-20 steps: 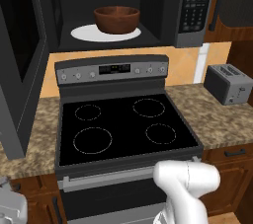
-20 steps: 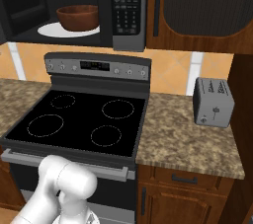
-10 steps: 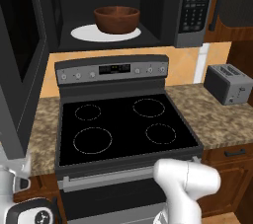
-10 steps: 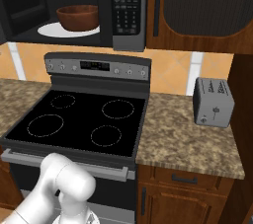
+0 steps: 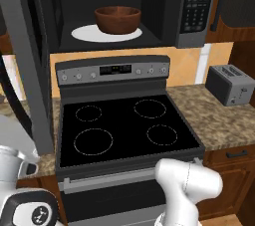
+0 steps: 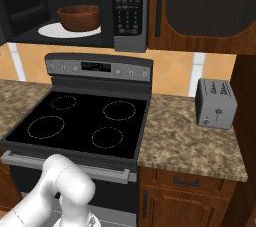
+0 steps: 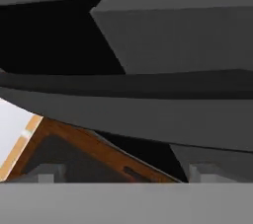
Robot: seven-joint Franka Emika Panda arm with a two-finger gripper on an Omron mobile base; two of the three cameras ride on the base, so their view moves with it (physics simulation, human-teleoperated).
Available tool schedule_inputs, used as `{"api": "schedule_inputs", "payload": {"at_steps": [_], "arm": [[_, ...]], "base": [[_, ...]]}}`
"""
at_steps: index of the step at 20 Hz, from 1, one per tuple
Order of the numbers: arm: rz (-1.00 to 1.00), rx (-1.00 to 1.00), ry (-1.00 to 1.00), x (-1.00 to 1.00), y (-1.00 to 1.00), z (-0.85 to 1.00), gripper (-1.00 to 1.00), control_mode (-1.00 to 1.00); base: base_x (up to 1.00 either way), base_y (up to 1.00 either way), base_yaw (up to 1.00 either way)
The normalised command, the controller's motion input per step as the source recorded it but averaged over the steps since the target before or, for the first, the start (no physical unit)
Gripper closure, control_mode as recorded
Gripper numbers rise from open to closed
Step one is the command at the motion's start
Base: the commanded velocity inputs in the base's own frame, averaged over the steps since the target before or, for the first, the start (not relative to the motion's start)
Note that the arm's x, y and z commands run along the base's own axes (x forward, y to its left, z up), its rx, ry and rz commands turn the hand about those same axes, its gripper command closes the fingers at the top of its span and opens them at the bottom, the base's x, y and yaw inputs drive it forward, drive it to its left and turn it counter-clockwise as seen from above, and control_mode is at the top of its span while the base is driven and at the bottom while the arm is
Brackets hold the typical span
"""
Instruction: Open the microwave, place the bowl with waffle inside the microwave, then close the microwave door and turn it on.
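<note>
A: Left base view first. The microwave (image 5: 124,11) hangs open above the stove (image 5: 124,130), and the bowl (image 5: 118,19) sits on the white turntable (image 5: 84,33) inside, toward the right of the cavity.

B: The microwave door (image 5: 35,60) is swung wide to the left, its edge reaching down past the stove's left side. The black keypad strip (image 5: 198,3) is at the right, a grey toaster (image 5: 230,84) on the granite counter (image 5: 219,120) further right. The waffle I can't make out inside the bowl.

A: Right base view. Same bowl (image 6: 78,17) on the turntable, just left of the keypad. Stove top bare, toaster (image 6: 215,103) standing well apart on the right counter. The white arm (image 6: 60,191) bends low in front of the oven front.

B: Hand view now. Close, tilted look at dark grey panels, which I take for the door (image 7: 148,114), with a brown wooden cabinet (image 7: 89,144) slanting beneath.

A: The gripper (image 7: 123,172)?

B: Two fingertips (image 7: 205,172) peek up at the bottom, spread about as wide as they go, nothing between them.
</note>
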Motion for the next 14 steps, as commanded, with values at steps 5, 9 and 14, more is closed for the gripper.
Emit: {"api": "schedule_inputs", "payload": {"at_steps": [5, 9, 14], "arm": [[-0.01, 0.51, -0.12, 0.18, -0.86, 0.05, -1.0, -1.0], [0.0, 0.35, 0.04, 0.9, -0.69, 0.28, -1.0, -1.0], [0.01, 0.24, 0.22, 1.0, -0.37, 0.45, -1.0, -1.0]], "base": [[0.0, 0.0, 0.0], [0.0, 0.0, 0.0], [0.0, 0.0, 0.0]]}}
